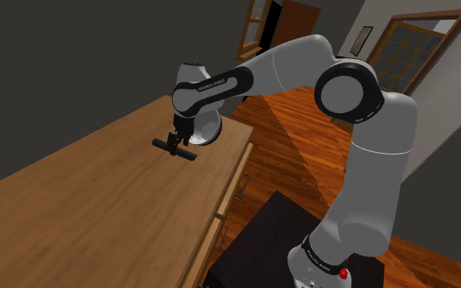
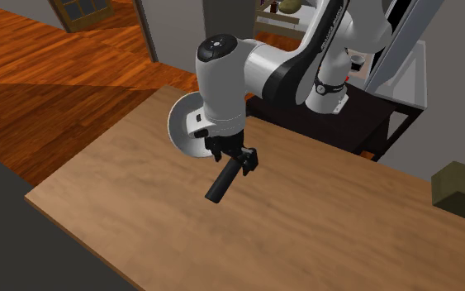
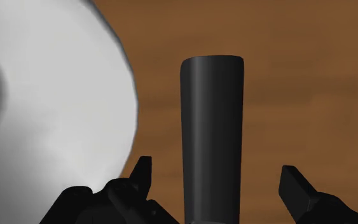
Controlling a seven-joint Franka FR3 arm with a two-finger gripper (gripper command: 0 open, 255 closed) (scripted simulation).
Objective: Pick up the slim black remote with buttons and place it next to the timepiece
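Observation:
The slim black remote point(image 2: 225, 179) appears to lie on the wooden table point(image 2: 321, 231), just beside a round white bowl. My gripper point(image 2: 239, 157) is right above the remote's near end. In the wrist view the remote point(image 3: 212, 127) runs up between the two fingers of the gripper point(image 3: 215, 167), and both stand apart from it with a gap on each side, so it is open. The white bowl point(image 3: 50, 95) sits close beside the remote there. In the shoulder view the remote point(image 1: 174, 148) lies under the gripper point(image 1: 176, 139), in front of the bowl point(image 1: 210, 131).
An olive box point(image 2: 460, 185) sits on the table at the second exterior view's right edge. The table's edge point(image 1: 232, 192) runs near the dark stand point(image 1: 269, 237). Bare tabletop stretches toward the shoulder view's lower left.

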